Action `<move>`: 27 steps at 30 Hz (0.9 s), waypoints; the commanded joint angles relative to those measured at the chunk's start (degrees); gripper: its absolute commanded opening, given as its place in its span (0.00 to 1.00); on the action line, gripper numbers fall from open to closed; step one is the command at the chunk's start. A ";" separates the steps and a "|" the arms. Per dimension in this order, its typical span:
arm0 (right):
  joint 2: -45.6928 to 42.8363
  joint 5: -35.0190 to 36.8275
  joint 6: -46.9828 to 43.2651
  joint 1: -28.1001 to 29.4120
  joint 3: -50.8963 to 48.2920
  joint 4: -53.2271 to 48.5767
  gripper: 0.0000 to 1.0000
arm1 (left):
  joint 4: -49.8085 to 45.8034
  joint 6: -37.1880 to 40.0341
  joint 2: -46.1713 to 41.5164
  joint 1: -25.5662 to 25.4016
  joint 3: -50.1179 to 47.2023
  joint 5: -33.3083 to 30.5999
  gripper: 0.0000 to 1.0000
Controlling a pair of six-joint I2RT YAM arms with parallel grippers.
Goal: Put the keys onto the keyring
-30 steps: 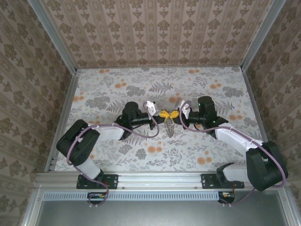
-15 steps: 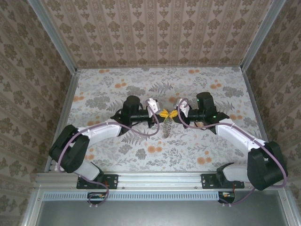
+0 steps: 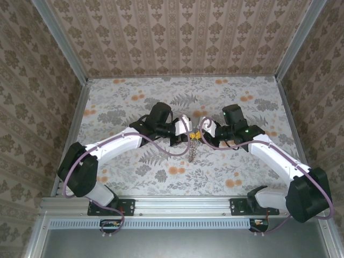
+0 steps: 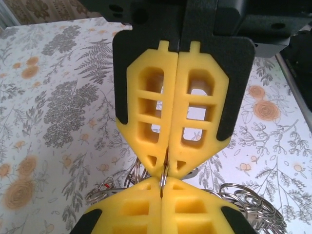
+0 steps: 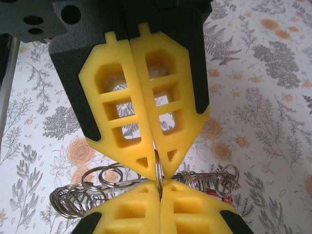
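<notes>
My two grippers meet tip to tip above the middle of the table, the left gripper [image 3: 188, 131] and the right gripper [image 3: 200, 132]. Both pairs of yellow jaws are shut on the same thin silvery keyring [image 4: 164, 179], which shows edge-on. My left gripper [image 4: 165, 168] pinches it from one side, and my right gripper [image 5: 157, 169] pinches the keyring [image 5: 158, 176] from the other. A bunch of small silvery rings [image 5: 83, 192] hangs from it, seen from above as a grey strand [image 3: 191, 149]. A red sliver [image 4: 108, 186] shows among them. I cannot make out single keys.
The table top [image 3: 123, 97] is a floral cloth, closed in by patterned walls at the back and both sides. A metal rail [image 3: 177, 203] runs along the near edge at the arm bases.
The left arm has stretched out, carrying its elbow right and farther back. The right wrist has shifted slightly. The meeting point and hanging bunch have stayed nearly in place.
</notes>
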 commanded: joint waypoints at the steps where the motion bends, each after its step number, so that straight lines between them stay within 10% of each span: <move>1: -2.43 -0.02 -0.86 0.57 2.41 0.63 0.02 | -1.72 1.22 -0.27 -0.16 0.61 -2.28 0.00; 16: 12.73 -6.42 42.78 -0.82 -17.75 66.30 0.20 | 76.19 -41.58 5.68 2.82 -16.96 6.96 0.00; 21: 15.36 -5.90 45.80 -0.51 -17.96 72.43 0.18 | 75.34 -39.79 5.95 1.93 -16.86 5.10 0.00; 27: 11.41 -1.84 37.21 -1.66 -17.02 56.58 0.13 | 65.28 -34.27 2.32 2.83 -18.18 2.86 0.00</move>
